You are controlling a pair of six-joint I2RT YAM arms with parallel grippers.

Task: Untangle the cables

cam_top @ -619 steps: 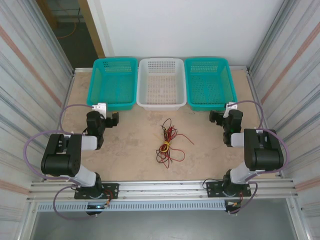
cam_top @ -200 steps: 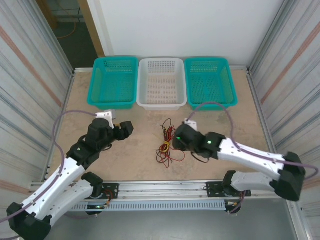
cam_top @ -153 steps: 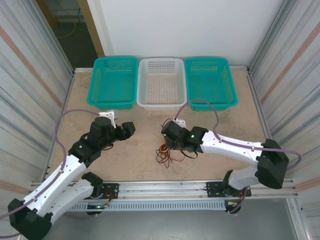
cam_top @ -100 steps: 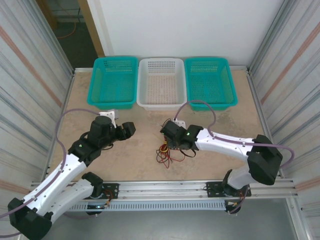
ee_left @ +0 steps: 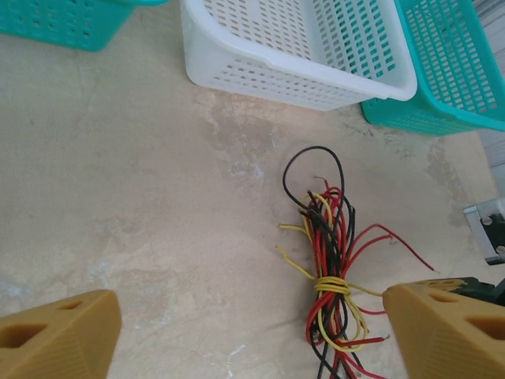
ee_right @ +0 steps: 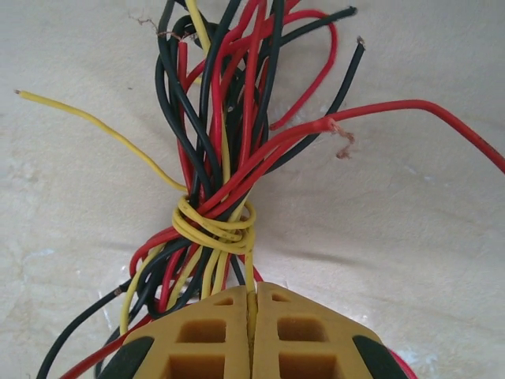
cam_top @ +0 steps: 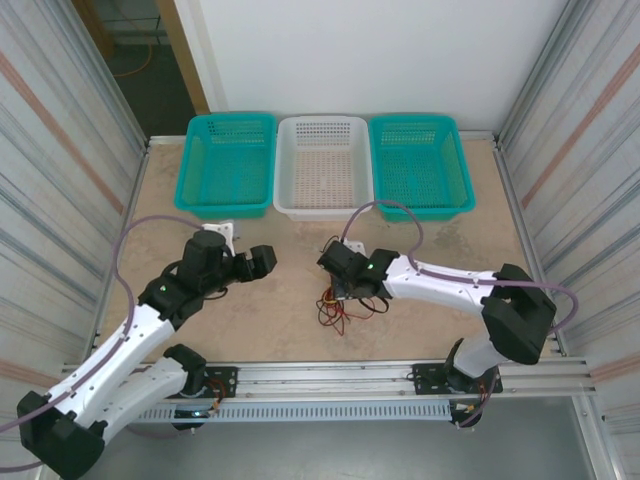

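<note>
The cables (cam_top: 337,305) lie as a bundle of red, black and yellow wires on the table's middle, bound at the waist by coils of a yellow wire (ee_right: 217,225). My right gripper (ee_right: 251,298) sits low over the bundle (ee_right: 229,126) and is shut on a yellow wire that runs out of the knot. From above, that gripper (cam_top: 340,283) covers the bundle's upper part. My left gripper (ee_left: 245,335) hovers open to the left, its yellow fingertips (ee_left: 55,335) wide apart, the cables (ee_left: 331,268) lying near its right finger. Seen from above, it (cam_top: 262,262) is apart from the wires.
Three baskets stand at the back: teal (cam_top: 227,165), white (cam_top: 322,165), teal (cam_top: 420,165). In the left wrist view the white basket (ee_left: 300,55) is just beyond the cables. Corrugated metal walls close both sides.
Both arms swung in from their folded poses. The right gripper reached the bundle and closed on a yellow wire; the left gripper edged right toward the cables.
</note>
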